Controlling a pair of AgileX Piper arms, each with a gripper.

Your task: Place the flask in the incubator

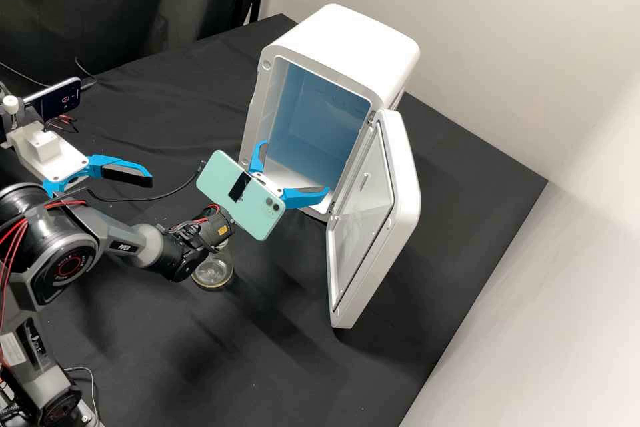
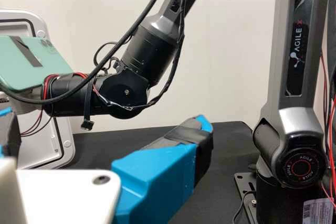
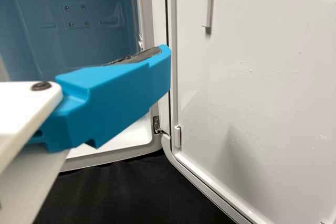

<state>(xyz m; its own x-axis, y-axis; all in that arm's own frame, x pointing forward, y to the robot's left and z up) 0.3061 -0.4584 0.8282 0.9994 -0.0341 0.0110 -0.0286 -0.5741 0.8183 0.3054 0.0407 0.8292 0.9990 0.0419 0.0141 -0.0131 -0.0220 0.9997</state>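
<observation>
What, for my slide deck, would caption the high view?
Right gripper open before the open incubator; glass flask stands on the black bench beneath its arm.

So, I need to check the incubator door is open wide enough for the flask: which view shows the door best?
The high view: the whole door stands swung wide beside the open incubator. The right wrist view shows part of its inner face close up; the left wrist view, a white corner, perhaps the door's.

bright, even light; the white wall [image 1: 533, 47] glares pale, the black bench [image 1: 267, 360] shows faint soft shadows, the curtain [image 1: 100, 0] lies dim
</observation>
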